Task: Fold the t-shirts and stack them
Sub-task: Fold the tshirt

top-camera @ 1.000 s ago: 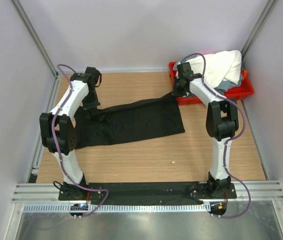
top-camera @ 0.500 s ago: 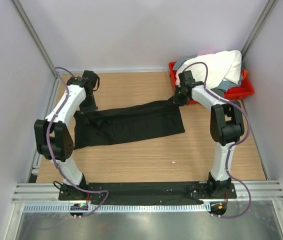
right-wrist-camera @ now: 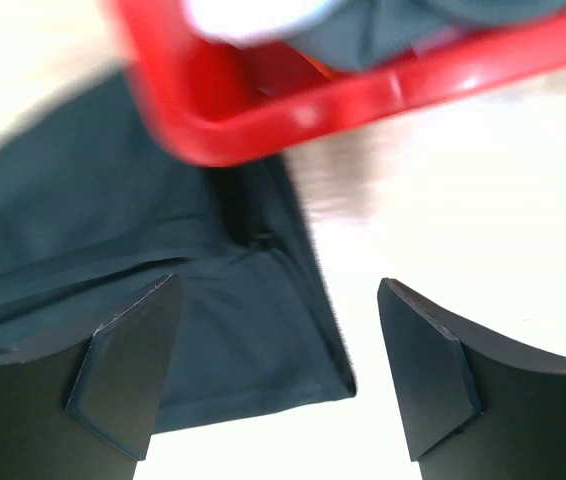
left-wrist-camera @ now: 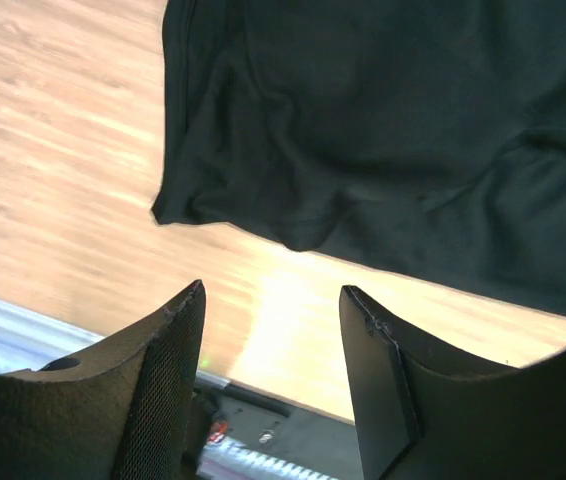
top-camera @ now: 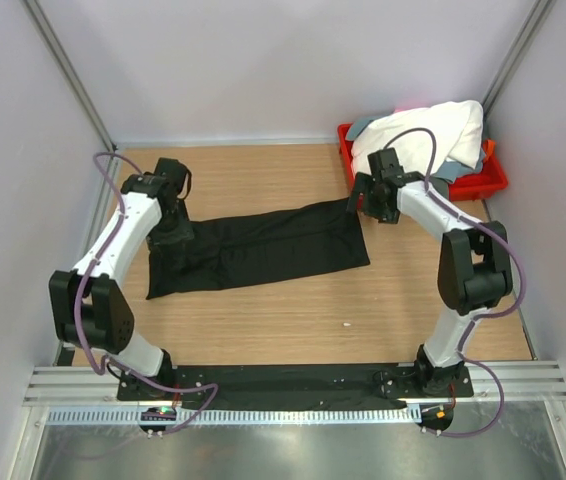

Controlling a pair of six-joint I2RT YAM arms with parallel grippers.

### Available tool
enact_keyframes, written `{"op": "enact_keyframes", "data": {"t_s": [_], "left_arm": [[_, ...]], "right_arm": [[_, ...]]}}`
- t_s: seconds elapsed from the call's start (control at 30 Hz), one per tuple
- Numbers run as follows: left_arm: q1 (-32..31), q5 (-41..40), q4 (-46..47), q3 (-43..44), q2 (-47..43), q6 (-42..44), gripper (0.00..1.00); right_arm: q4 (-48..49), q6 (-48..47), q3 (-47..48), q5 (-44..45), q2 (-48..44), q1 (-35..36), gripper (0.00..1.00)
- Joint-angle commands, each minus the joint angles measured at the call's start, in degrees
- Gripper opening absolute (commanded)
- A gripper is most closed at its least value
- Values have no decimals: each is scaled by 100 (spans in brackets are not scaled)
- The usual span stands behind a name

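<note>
The black t-shirt [top-camera: 263, 245] lies flat on the table as a long folded strip. My left gripper [top-camera: 173, 228] hovers over its left end, open, with nothing between the fingers [left-wrist-camera: 273, 290]; the black t-shirt's corner [left-wrist-camera: 383, 130] lies just beyond them. My right gripper [top-camera: 361, 198] hangs over the strip's right end by the tray corner, open and empty [right-wrist-camera: 281, 283], above the black t-shirt's edge [right-wrist-camera: 113, 250]. The white t-shirt [top-camera: 423, 130] is heaped in the red tray on top of the grey t-shirt [top-camera: 445, 172].
The red tray [top-camera: 488, 185] stands at the back right corner, its rim [right-wrist-camera: 313, 110] close above my right fingers. Grey walls enclose the table on the left, back and right. A metal rail [top-camera: 293, 380] runs along the near edge.
Both grippers have opened and let go of the black t-shirt, which now rests flat. Both arms have drawn slightly outward from the shirt's ends.
</note>
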Motion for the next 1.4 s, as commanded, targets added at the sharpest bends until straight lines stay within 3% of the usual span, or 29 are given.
{"op": "enact_keyframes", "data": {"t_s": [0.0, 0.27, 0.47, 0.6, 0.87, 0.97, 1.07, 1.13, 1.17, 1.27, 1.33, 1.37], "left_arm": [[13, -76, 578, -254, -488, -358, 57], [13, 232, 1670, -1028, 37, -1053, 51], [13, -92, 2268, -1328, 855, -1466, 45], [5, -224, 2532, -1293, 1399, -1510, 41], [66, -796, 2366, -644, 2182, -1353, 36], [84, -954, 1989, 348, 2813, -1203, 36], [40, -937, 1400, 2060, 3850, -1203, 33], [-83, -937, 847, 3755, 4786, -1019, 35], [-127, -832, 497, 5057, 5106, -879, 35], [-355, 19, 221, 7136, 6162, -220, 39], [-487, 1034, 561, 7250, 5965, 255, 47], [-705, 1206, 1085, 6806, 5745, 422, 51]], "right_arm": [[423, -101, 268, -243, -548, 144, 85], [669, -383, 1050, -1219, 550, 602, 83], [529, -497, 1455, -1141, 1482, 637, 81], [722, -401, 842, -965, 1430, 760, 80], [731, 46, -809, -384, 956, 1735, 80], [949, 495, -1731, -734, 526, 2129, 81], [1240, 917, -2505, -1377, -63, 2655, 81], [1355, 1154, -2667, -1755, -484, 3034, 82], [1372, 1320, -2615, -1904, -599, 3506, 83], [1346, 1436, -2195, -2353, -986, 4124, 85], [1285, 1384, -1991, -2563, -1292, 4486, 88], [1311, 1314, -1903, -2695, -1382, 4530, 89]]}}
